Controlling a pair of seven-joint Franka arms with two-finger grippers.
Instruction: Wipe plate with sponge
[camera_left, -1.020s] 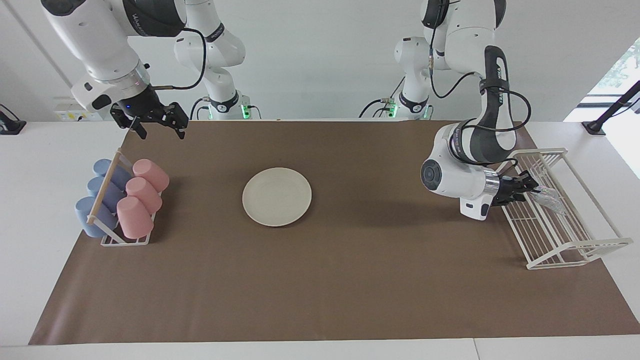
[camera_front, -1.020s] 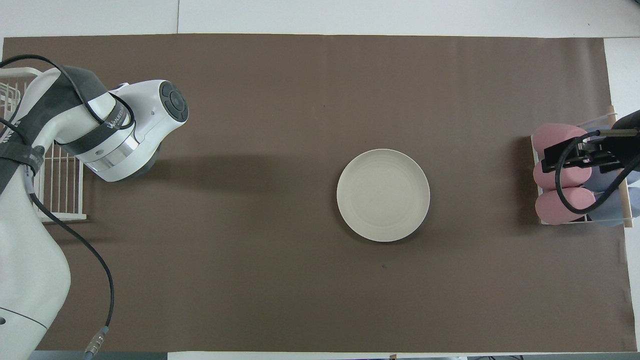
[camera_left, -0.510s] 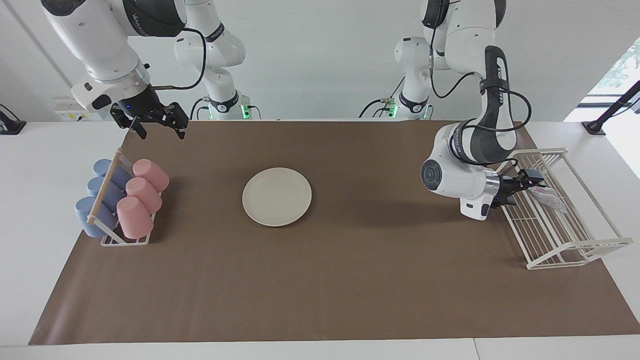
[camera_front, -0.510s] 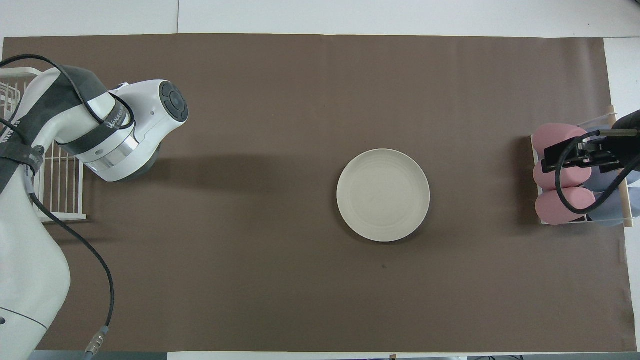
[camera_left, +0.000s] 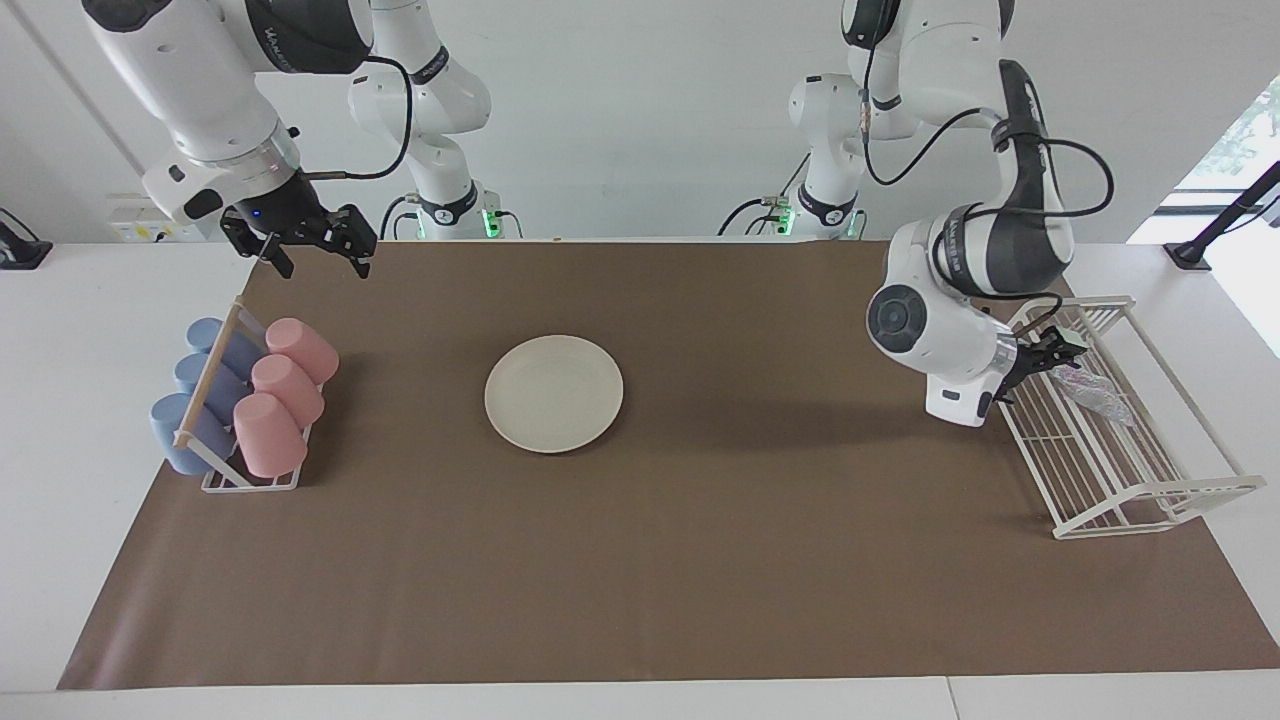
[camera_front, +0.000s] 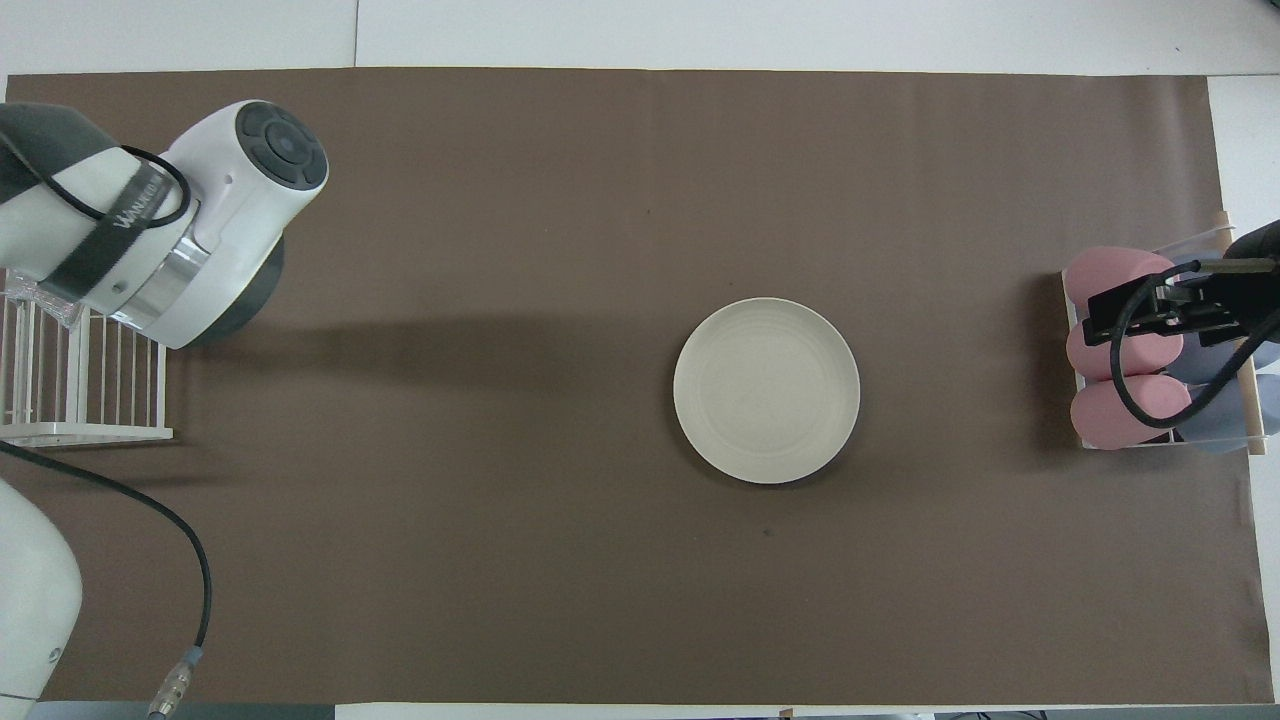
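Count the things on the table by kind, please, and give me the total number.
Round cream-white plate: 1
Small silvery sparkly sponge, lying in the white wire basket: 1
White wire basket: 1
Pink plastic cups: 3
Blue plastic cups: 3
Wooden-barred cup rack: 1
Total: 10

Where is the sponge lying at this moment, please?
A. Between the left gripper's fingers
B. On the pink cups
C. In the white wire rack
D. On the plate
C: the sponge lies in the white wire rack, just clear of the left gripper, while the plate is bare.
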